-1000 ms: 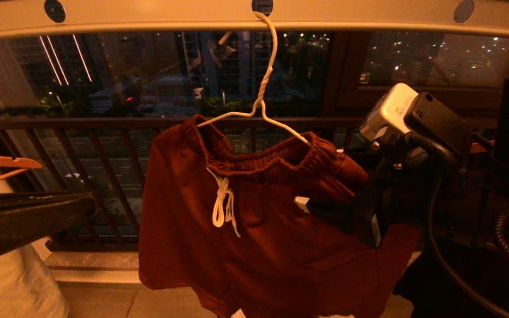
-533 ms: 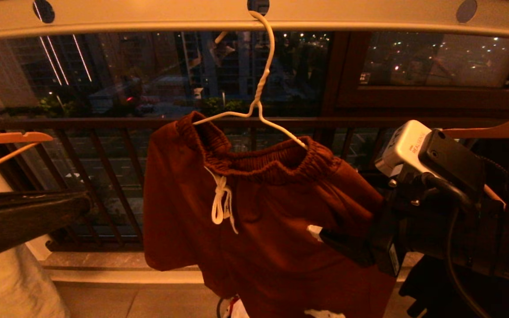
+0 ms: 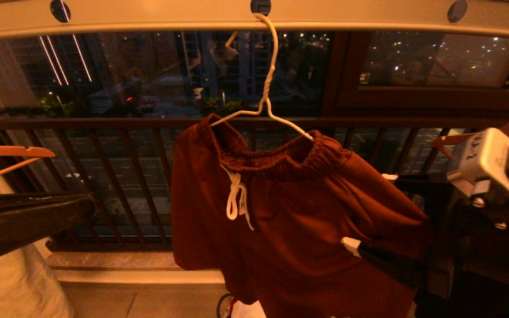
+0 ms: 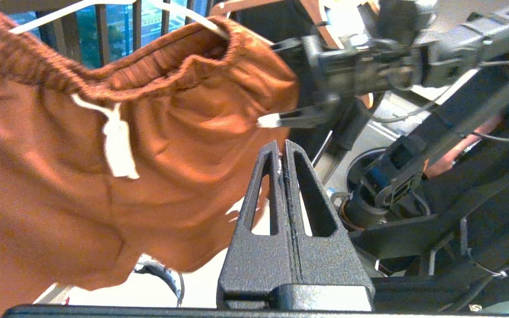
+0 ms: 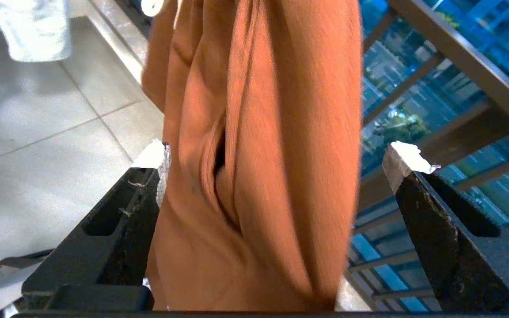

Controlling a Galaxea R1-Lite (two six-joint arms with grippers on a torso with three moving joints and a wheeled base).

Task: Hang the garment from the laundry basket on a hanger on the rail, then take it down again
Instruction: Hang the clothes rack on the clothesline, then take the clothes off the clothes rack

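Note:
The garment (image 3: 298, 221), rust-brown shorts with a white drawstring, hangs on the white wire hanger (image 3: 268, 84). The hanger's hook sits in a hole of the pale rail (image 3: 148, 17). My right gripper (image 3: 369, 211) is at the shorts' right side, below the waistband, and it is open. In the right wrist view its fingers (image 5: 276, 152) stand wide on either side of a hanging fold of the garment (image 5: 259, 132). My left gripper (image 4: 281, 143) is shut and empty, pointing at the garment (image 4: 60, 154) from the left and below. A bit of the laundry basket (image 3: 237, 309) peeks out under the hem.
A dark barred railing (image 3: 148, 123) and night windows lie behind the rail. Wooden hangers (image 3: 11, 152) with a pale garment (image 3: 11, 282) hang at the left, and another wooden hanger (image 3: 449, 140) is at the right. A dark bulky shape (image 3: 24, 221) fills the lower right. The floor (image 5: 38, 132) below is tiled.
My right gripper has moved down and to the right, away from the waistband, and its jaws stand wider. The shorts have swung a little to the right. The left gripper has not moved.

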